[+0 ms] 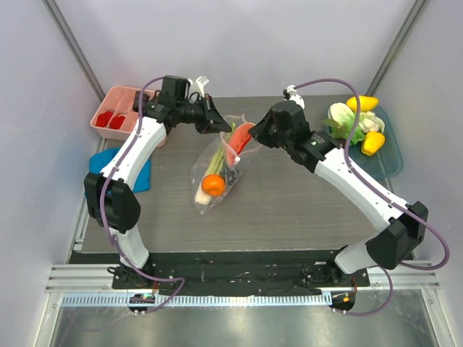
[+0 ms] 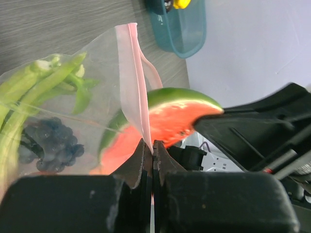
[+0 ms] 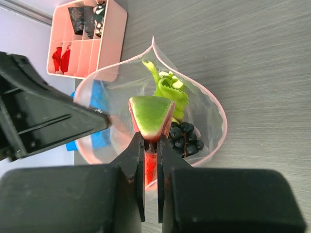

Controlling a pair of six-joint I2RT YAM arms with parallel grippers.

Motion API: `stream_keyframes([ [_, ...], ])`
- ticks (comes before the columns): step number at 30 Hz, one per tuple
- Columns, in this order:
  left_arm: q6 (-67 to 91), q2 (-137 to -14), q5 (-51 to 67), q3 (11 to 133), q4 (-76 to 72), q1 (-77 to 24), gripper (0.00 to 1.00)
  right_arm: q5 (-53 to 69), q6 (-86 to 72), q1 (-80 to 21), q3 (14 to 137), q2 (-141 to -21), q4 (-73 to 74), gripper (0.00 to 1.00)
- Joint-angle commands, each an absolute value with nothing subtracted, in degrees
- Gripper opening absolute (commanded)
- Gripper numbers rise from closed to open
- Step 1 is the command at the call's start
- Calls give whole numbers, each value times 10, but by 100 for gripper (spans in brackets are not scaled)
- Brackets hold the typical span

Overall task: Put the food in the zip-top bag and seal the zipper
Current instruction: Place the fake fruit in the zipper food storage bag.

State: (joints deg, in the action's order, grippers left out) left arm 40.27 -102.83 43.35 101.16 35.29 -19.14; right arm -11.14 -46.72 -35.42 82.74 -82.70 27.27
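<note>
**Watermelon slice held in the open mouth of the bag**

The clear crinkly plastic zip-top bag point(image 1: 217, 170) lies on the grey wood-grain surface point(image 1: 304, 210) between the two arms. Its long axis runs diagonally, with the mouth toward the far right and the closed end toward the near left. The left gripper point(image 2: 152, 148) is pinched flat on the pale pink zipper strip point(image 2: 131, 73) and holds one side of the mouth raised. The right gripper point(image 3: 150, 145) is clamped on the red watermelon slice point(image 3: 150, 115), which stands inside the teardrop loop of the open mouth. Its green rind faces the wrist camera and its red flesh points down into the bag.

Inside, the green-white leek stalk point(image 1: 211, 165) lies lengthwise with its white end toward the closed end. The round orange point(image 1: 213, 185) and the dark grapes point(image 3: 184, 138) are also inside.

Two yellow fruits point(image 1: 372, 142) and a pale green cabbage point(image 1: 343, 116) rest in the teal tray point(image 1: 392, 163) at the far right. A pink compartment tray point(image 1: 123, 92) and a blue cloth point(image 1: 143, 177) lie at the left.
</note>
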Motion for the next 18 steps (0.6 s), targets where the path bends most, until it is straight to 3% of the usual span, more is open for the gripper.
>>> stream_keyframes([
  [1,417,-985,482,1010,289,-193,0,-86,-481,-358,834,-838,243,1],
  [10,454,-967,522,998,248,-193,0,34,-442,-405,809,-854,156,1],
  [13,454,-960,528,992,242,-194,0,51,-401,-412,818,-863,163,21],
  [14,454,-956,530,991,241,-194,0,42,-390,-412,826,-864,170,42],
  [16,453,-951,534,986,237,-192,0,33,-350,-410,840,-861,191,63],
  [18,453,-947,538,985,236,-192,0,33,-312,-407,855,-846,202,68],
])
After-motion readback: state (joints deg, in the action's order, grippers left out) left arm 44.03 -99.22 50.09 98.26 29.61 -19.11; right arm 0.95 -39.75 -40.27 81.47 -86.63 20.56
